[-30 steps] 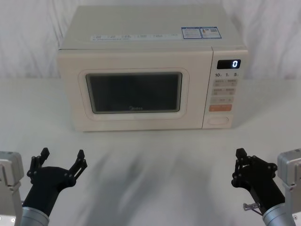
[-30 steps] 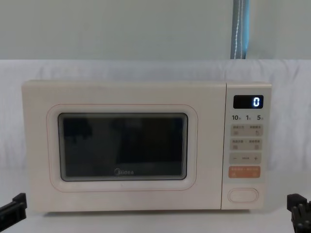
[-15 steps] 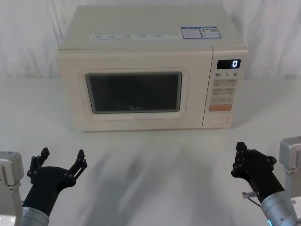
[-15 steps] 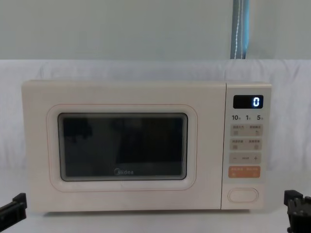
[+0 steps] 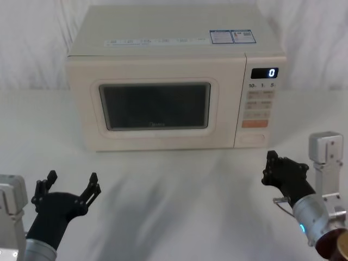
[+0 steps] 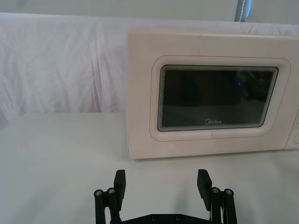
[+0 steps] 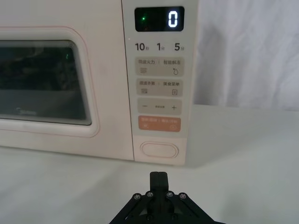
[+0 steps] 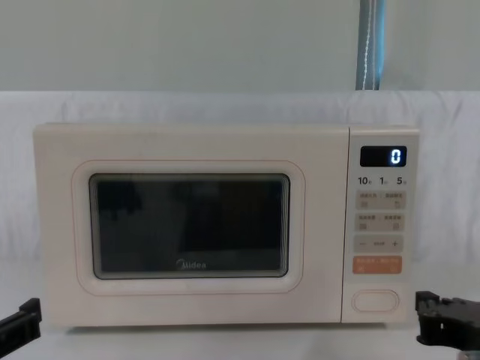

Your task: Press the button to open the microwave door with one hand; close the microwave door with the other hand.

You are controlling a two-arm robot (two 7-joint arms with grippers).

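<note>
The cream microwave (image 5: 174,32) stands at the back of the table, its display (image 5: 264,73) showing "0". The microwave door (image 5: 155,106) with its dark window is closed flush. The blank pill-shaped button (image 5: 252,139) sits lowest on the control panel, under the orange key, and shows plainly in the right wrist view (image 7: 160,150). My right gripper (image 5: 270,165) is shut with nothing in it. It hovers just in front of the panel's lower right, short of the button (image 8: 375,301) and apart from it. My left gripper (image 5: 72,180) rests open near the table's front left, facing the door (image 6: 215,98).
A white cloth covers the table (image 5: 174,185) and hangs as a backdrop behind the microwave. Bare table lies between the grippers and the microwave's front. A blue-grey pole (image 8: 371,45) rises behind at the right.
My right gripper has moved forward toward the microwave's control panel and slightly inward. The left gripper and the door have not moved.
</note>
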